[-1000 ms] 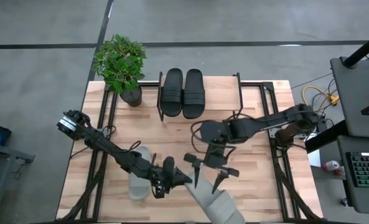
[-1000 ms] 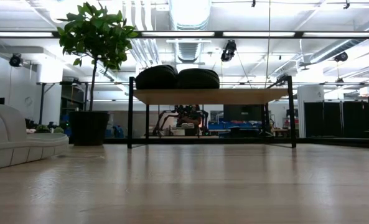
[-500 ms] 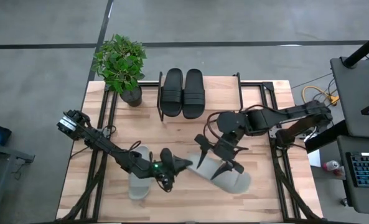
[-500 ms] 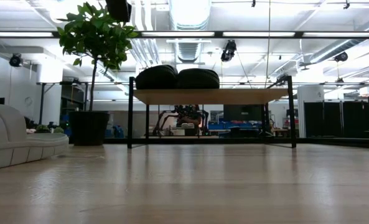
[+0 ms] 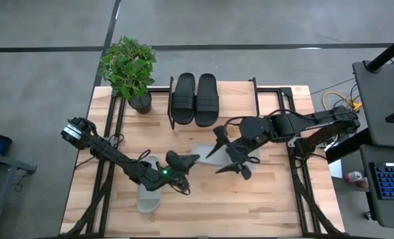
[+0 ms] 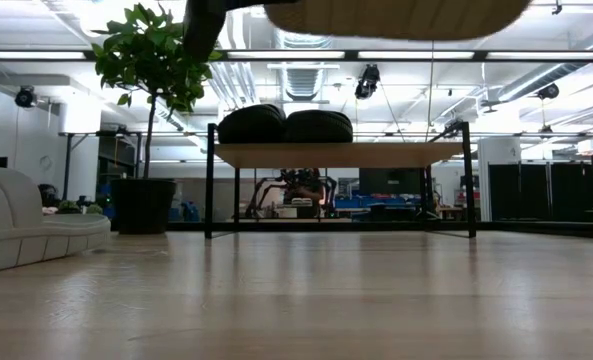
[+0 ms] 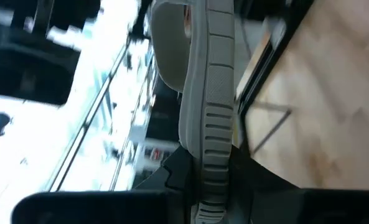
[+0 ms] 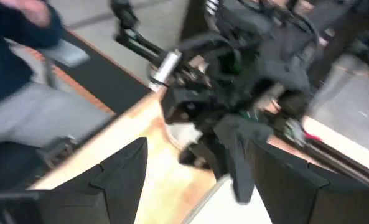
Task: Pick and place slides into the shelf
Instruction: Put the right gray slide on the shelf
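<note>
My left pincer [image 5: 187, 161] clamps the grey slide [image 7: 204, 93]; right pincer [image 5: 227, 154] gapes alongside. Carry level toward the shelf [image 5: 213, 125] ahead.

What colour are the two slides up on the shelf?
Black. The slides on the shelf show best in the high view.

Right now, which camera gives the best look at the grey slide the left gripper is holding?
The left wrist view: the grey slide fills it edge-on, clamped in the left gripper. The high view hides most of it behind the arms; the low view shows only its sole; the right wrist view is blurred.
</note>
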You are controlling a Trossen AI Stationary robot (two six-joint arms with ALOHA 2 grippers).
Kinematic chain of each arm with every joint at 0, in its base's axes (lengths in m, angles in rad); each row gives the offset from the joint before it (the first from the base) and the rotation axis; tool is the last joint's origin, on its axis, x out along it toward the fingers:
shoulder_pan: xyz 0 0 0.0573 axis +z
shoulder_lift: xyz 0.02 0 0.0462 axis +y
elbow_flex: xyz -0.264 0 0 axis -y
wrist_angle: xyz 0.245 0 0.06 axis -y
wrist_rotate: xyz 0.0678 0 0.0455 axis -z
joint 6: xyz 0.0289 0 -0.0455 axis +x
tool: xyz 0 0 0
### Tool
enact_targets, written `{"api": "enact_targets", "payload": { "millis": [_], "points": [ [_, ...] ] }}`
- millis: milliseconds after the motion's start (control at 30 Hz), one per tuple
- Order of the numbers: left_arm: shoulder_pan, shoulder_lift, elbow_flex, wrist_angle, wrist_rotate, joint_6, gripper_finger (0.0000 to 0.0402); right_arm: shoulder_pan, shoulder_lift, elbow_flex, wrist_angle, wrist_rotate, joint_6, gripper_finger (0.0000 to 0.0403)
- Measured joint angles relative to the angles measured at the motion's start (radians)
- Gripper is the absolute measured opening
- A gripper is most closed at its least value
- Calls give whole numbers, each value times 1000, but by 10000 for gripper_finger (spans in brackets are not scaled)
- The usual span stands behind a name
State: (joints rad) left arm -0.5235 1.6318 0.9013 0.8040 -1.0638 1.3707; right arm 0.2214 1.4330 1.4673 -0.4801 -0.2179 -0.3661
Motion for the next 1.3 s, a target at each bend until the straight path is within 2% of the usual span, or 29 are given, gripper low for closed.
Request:
{"api": "enact_targets", "payload": {
  "millis": [133, 300, 667, 833, 1000, 1300],
  "points": [
    [7, 0, 10, 1, -107, 5, 35, 0, 1, 0, -36, 111, 4, 259],
    [21, 0, 18, 3, -188, 31, 35, 1, 10, -1, -75, 219, 30, 260],
    [73, 0, 16, 22, -212, -33, 35, 1, 8, -1, -86, 289, 36, 258],
    [103, 0, 16, 117, -222, -88, 35, 9, 8, -1, -145, 396, 33, 256],
    [122, 0, 16, 122, -228, -99, 35, 33, 8, -2, -167, 527, -9, 256],
    [138, 6, 39, 131, -230, -132, 35, 41, 8, -2, -168, 642, -61, 255]
  ]
}}
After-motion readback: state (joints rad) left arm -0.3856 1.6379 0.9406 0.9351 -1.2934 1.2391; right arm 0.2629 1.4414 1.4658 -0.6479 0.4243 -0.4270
